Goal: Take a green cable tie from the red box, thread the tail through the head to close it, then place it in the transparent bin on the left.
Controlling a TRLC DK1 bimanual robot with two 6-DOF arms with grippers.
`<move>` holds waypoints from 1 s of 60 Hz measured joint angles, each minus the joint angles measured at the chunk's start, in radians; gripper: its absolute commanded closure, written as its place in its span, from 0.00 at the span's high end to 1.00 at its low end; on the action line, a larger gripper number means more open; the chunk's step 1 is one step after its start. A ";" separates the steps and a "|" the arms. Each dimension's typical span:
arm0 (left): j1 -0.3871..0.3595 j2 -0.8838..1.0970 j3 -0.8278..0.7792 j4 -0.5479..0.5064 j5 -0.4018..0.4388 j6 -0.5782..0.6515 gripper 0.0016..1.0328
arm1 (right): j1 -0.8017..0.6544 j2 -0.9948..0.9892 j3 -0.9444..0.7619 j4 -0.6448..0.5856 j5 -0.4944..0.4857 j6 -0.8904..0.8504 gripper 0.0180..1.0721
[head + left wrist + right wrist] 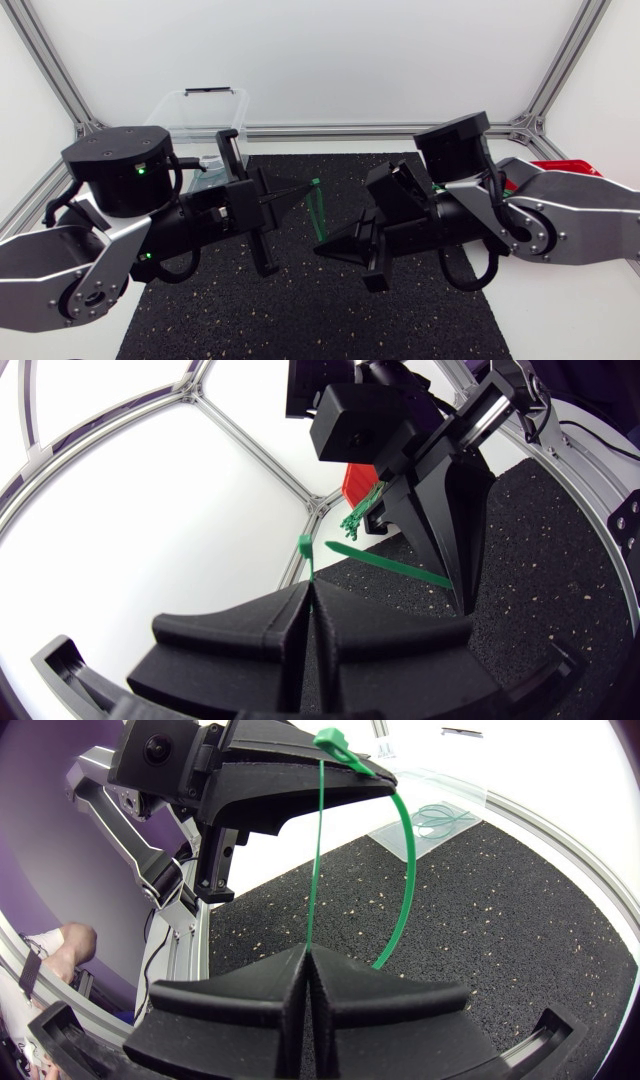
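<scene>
The left gripper [308, 608] has its fingers pressed together on the thin green plastic cable tie [392, 565], just under its head [305, 545]. The right gripper [308, 965] likewise pinches the strap. Held above the black speckled mat [420, 310] between the arms, the tie bows into a loop, with its long axis running gripper to gripper and its head towards the left one. It looks light, springy and slick, so it is best gripped close behind the tail tip.
</scene>
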 measured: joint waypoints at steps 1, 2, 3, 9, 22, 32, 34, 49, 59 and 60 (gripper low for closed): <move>0.000 0.000 0.000 0.000 0.000 0.000 0.03 | 0.000 0.000 0.000 0.000 0.000 0.000 0.05; 0.000 0.000 0.000 0.001 0.000 0.000 0.03 | 0.000 0.000 0.000 0.000 0.000 0.000 0.05; 0.000 0.000 0.000 0.003 -0.003 0.000 0.03 | 0.000 0.000 0.000 0.000 0.000 0.000 0.05; 0.000 0.003 0.000 0.007 -0.007 0.004 0.03 | 0.000 0.000 0.000 0.000 -0.004 0.000 0.05; -0.015 0.006 0.000 0.007 -0.015 0.004 0.03 | 0.000 0.000 0.000 0.000 -0.008 0.000 0.05; -0.023 0.006 -0.003 0.011 -0.022 0.004 0.03 | 0.000 0.000 0.000 0.000 -0.011 0.000 0.05; -0.024 0.006 -0.006 0.014 -0.023 0.004 0.03 | 0.000 0.000 0.000 0.000 -0.011 0.000 0.05; -0.026 0.006 -0.021 0.014 -0.029 0.004 0.03 | 0.000 -0.001 0.000 0.000 -0.014 -0.003 0.05; -0.026 0.006 -0.021 0.014 -0.029 0.004 0.03 | 0.000 -0.001 -0.002 0.000 -0.014 -0.003 0.05; -0.026 0.005 -0.021 0.014 -0.029 0.004 0.03 | 0.000 -0.001 -0.002 0.000 -0.014 -0.003 0.05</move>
